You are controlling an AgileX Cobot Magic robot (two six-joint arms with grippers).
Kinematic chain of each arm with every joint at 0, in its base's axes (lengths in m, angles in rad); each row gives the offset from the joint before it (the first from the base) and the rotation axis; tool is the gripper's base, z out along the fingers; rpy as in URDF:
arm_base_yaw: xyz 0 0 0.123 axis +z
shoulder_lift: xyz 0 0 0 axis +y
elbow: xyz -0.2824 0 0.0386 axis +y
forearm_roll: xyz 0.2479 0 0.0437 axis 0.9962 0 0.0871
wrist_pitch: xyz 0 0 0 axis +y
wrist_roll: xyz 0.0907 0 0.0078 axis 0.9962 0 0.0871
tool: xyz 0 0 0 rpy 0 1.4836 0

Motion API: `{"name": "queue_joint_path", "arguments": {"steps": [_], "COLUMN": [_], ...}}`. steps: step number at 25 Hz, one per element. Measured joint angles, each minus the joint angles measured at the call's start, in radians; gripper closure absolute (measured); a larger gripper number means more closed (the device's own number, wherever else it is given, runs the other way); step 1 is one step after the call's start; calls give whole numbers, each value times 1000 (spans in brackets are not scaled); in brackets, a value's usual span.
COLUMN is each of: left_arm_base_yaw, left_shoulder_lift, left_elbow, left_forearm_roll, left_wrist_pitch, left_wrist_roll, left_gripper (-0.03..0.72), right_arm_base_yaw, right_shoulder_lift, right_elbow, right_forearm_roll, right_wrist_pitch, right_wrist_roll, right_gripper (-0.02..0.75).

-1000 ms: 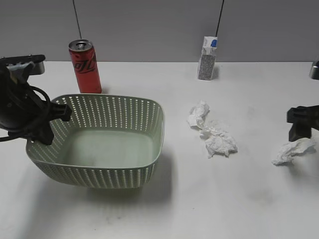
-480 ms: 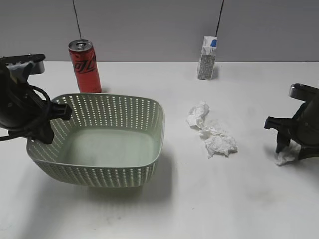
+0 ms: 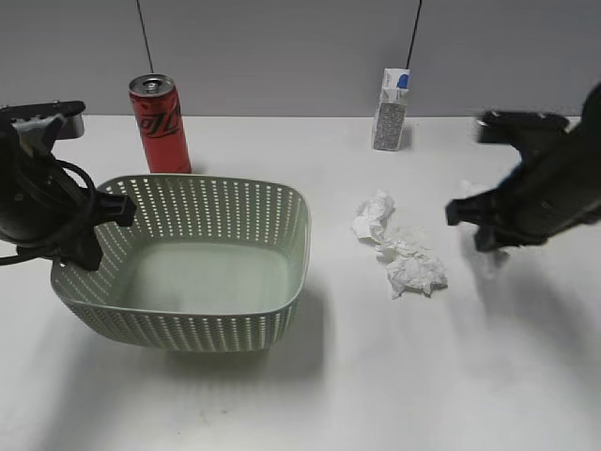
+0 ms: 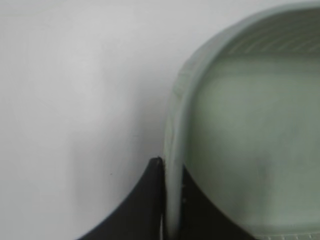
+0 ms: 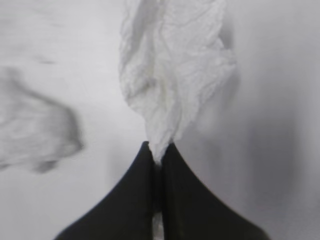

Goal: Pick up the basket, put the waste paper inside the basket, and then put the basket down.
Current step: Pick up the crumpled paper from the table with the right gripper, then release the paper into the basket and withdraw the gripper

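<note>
The pale green perforated basket (image 3: 299, 246) is at the left, held a little off the white table with a shadow under it. My left gripper (image 3: 91, 246) is shut on its left rim; in the left wrist view the jaws (image 4: 170, 172) pinch the rim (image 4: 175, 120). My right gripper (image 3: 486, 241), blurred by motion, is in the air right of centre. It is shut on a white waste paper wad (image 5: 170, 70) that hangs from the jaws (image 5: 157, 150). Two more crumpled wads (image 3: 376, 216) (image 3: 415, 270) lie on the table between basket and right gripper.
A red cola can (image 3: 161, 125) stands behind the basket's left corner. A small white-and-grey carton (image 3: 391, 111) stands at the back near the grey wall. A blurred wad (image 5: 35, 125) shows at the left of the right wrist view.
My right gripper closed on the far-right paper wad, lifted it and swung left and up toward the middle. The left gripper and basket have stayed put.
</note>
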Motion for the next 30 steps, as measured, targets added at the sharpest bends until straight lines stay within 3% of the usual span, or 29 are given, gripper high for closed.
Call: {"name": "queue_joint_path", "arguments": {"steps": [5, 9, 11, 12, 15, 16, 17, 20, 24, 30], "left_arm_base_yaw": [0, 0, 0, 0, 0, 0, 0, 0, 0, 0], "left_shoulder_lift": [0, 0, 0, 0, 0, 0, 0, 0, 0, 0], "left_elbow": [0, 0, 0, 0, 0, 0, 0, 0, 0, 0], "left_forearm_roll": [0, 0, -1, -1, -1, -1, -1, -1, -2, -2], "left_wrist_pitch": [0, 0, 0, 0, 0, 0, 0, 0, 0, -1], "left_wrist_roll": [0, 0, 0, 0, 0, 0, -1, 0, 0, -1], "left_gripper": [689, 689, 689, 689, 689, 689, 689, 689, 689, 689], "right_arm_base_yaw": [298, 459, 496, 508, 516, 514, 510, 472, 332, 148], "right_shoulder_lift": [-119, -78, -27, 2, 59, 66, 66, 49, 2, 23], "right_elbow": [-151, -284, -323, -338, -368, -381, -394, -432, -435, -233], "right_forearm_roll": [23, 64, 93, 117, 189, 192, 190, 159, 84, 40], "right_wrist_pitch": [-55, -76, -65, -52, 6, 29, 57, 129, 205, 149], "right_wrist_roll": [-71, -83, -102, -120, -194, -207, -218, -218, -184, -173], "right_gripper": [744, 734, 669, 595, 267, 183, 150, 134, 135, 143]}}
